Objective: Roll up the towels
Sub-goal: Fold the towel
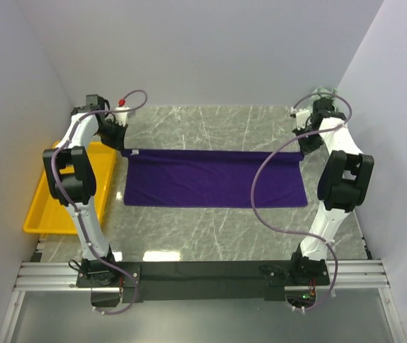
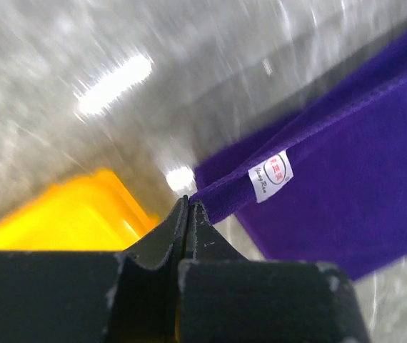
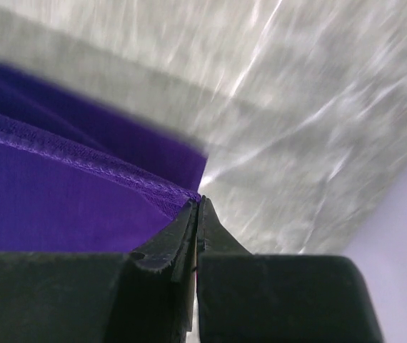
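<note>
Your purple towel (image 1: 214,179) is stretched wide; left gripper (image 2: 189,206) and right gripper (image 3: 198,203) each clamp a far corner

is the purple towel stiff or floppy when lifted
Likely floppy: the purple towel drapes down from its pinched corners, so it should sag between the left gripper and right gripper. Probably light, since fingertip pinches hold it.

Top view looks down — wrist views close, sharing purple towel (image 1: 214,179).

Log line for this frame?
left gripper: shut on purple towel, far-left corner | right gripper: shut, far-right corner | towel: unrolled | yellow tray: left of it
</note>
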Available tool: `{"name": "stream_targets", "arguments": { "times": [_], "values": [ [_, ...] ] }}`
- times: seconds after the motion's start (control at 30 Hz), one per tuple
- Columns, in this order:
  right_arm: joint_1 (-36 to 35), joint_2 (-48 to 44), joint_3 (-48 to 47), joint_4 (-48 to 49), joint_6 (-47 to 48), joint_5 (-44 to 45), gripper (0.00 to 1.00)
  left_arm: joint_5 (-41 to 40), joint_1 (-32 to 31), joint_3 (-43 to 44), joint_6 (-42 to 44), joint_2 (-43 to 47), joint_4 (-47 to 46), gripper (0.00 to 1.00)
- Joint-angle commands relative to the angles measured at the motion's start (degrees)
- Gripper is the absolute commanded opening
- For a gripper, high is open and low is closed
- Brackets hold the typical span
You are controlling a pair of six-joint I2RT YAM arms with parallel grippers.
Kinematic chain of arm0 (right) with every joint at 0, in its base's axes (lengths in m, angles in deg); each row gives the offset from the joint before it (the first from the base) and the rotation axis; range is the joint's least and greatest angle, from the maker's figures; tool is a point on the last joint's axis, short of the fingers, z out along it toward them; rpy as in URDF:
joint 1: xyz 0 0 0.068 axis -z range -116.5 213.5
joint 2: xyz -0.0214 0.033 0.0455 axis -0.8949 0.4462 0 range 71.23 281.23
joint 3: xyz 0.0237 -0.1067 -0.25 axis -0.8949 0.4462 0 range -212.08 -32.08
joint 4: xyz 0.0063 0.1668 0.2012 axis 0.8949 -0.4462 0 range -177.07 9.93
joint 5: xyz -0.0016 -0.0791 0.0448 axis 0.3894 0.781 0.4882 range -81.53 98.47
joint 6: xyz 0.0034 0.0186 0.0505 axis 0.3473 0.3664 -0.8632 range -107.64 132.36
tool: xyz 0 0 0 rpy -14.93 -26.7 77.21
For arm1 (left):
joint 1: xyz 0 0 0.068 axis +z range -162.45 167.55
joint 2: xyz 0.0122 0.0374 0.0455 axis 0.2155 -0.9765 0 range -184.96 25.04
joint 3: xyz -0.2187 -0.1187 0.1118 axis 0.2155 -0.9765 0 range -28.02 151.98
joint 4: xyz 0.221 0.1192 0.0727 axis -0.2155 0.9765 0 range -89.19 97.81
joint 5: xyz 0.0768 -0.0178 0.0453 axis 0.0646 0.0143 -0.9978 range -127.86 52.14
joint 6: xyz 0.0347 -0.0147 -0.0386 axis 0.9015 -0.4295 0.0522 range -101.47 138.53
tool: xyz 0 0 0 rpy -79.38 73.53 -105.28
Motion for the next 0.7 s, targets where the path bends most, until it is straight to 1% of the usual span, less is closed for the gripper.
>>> {"name": "stream_targets", "arguments": {
  "times": [0.0,0.13,0.17,0.33,0.37,0.57,0.63,0.67],
  "values": [
    [2.39,-5.57,3.91,-2.47,4.48,-1.91,0.0,0.44,0.75,-5.06,7.62,5.81,3.02,0.0],
    [3.8,-8.83,10.14,-3.72,7.38,-3.15,0.0,-0.01,0.75,-11.65,10.79,9.85,3.91,0.0],
    [4.23,-9.53,11.2,-3.71,8.26,-3.15,0.0,-0.18,0.75,-14.36,11.41,11.77,3.3,0.0],
    [5.29,-12.61,15.78,-3.89,9.67,-3.59,0.0,-0.18,0.75,-21.76,12.29,18.28,-0.39,0.0],
    [5.29,-12.79,16.22,-4.06,9.94,-3.76,0.0,0.69,0.75,-23.86,13.16,20.04,-0.75,0.0],
    [5.38,-13.31,16.49,-5.82,10.38,-4.91,0.0,2.1,0.48,-29.23,15.28,23.91,-3.47,0.01],
    [5.38,-14.02,17.19,-5.82,10.81,-5.08,0.0,4.11,0.66,-31.43,16.33,25.58,-5.75,0.0],
    [5.47,-14.28,17.45,-5.82,10.99,-4.99,0.0,5.25,0.48,-33.96,17.81,27.77,-6.72,0.01]
  ]
}}
